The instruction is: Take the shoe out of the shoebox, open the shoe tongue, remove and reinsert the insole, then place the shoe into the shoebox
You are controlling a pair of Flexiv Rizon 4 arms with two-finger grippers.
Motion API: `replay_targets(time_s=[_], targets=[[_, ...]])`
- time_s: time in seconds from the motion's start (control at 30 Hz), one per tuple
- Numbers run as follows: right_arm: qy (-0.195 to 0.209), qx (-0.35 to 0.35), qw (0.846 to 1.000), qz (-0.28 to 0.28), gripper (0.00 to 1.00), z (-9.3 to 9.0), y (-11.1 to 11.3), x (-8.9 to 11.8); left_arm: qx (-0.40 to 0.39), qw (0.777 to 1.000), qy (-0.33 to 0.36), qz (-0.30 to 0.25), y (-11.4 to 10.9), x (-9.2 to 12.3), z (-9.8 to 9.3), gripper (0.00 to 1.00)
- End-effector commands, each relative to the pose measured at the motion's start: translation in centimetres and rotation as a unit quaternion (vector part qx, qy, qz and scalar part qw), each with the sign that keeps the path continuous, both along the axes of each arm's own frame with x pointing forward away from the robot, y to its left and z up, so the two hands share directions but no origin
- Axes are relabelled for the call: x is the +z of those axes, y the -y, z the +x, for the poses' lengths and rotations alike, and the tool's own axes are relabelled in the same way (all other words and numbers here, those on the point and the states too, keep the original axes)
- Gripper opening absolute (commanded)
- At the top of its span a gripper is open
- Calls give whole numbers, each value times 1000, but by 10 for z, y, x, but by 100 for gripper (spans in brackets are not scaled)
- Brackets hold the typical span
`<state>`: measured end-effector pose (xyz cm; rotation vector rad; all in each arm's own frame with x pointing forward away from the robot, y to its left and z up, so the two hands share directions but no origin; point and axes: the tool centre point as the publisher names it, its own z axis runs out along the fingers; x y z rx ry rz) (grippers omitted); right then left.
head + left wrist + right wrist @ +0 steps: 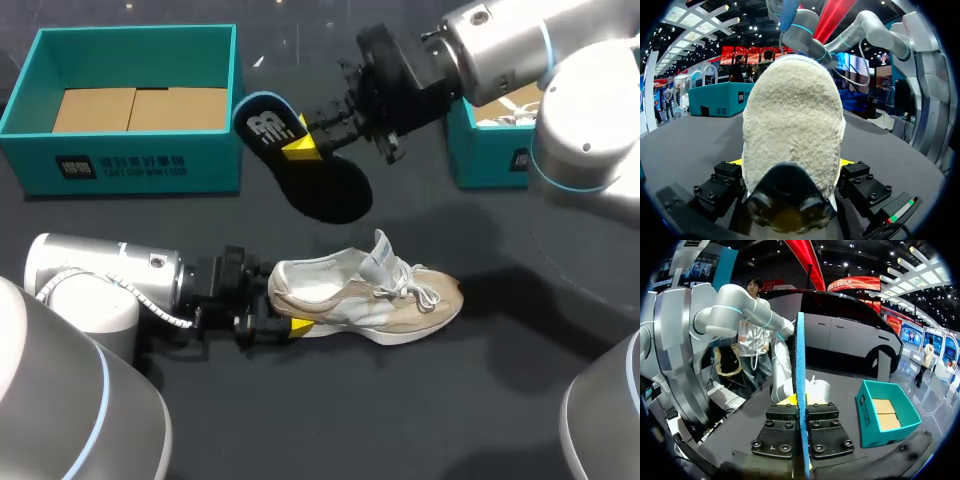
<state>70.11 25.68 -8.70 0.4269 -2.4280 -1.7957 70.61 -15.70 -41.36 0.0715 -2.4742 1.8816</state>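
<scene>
- The shoe (365,295) stands on the table (420,420) near its middle, outside any box, heel to the left, toe to the right, tongue standing up and laces loose.
- Our left gripper (791,162) comes in from the left at table height and has the heel. In the left wrist view the heel fills the gap between the fingers, with a yellow tip pressed against each side, so the fingers stand wide apart and clamped on the shoe.
- The insole (300,170) is out of the shoe, on its far side and well apart from it. It is dark with a blue edge, its heel end pointing far-left.
- Our right gripper (302,148) reaches in from the far right and pinches the insole partway along. In the right wrist view the insole runs edge-on between the fingers, which are almost closed on it.
- The shoebox (130,38) sits at the far left, open, with only brown card lying in it. The insole's heel end is just right of the box.
- A second teal box (478,160) sits at the far right, partly hidden behind our right arm (520,50).
</scene>
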Motion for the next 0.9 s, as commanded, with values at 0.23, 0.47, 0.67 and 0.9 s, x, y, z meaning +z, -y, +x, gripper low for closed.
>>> replay_targets(time_s=[0.23,0.47,0.67,0.9], targets=[[-48,-33,991,120,0,-20,21,-11,1,1000,0,0,1,-1,0,0],[-88,-56,982,156,0,-19,30,-4,1,1000,0,0,1,-1,0,0],[-163,-112,968,158,0,-45,62,3,1,1000,0,0,1,-1,0,0],[-163,-112,968,158,0,-45,62,3,1,1000,0,0,1,-1,0,0]])
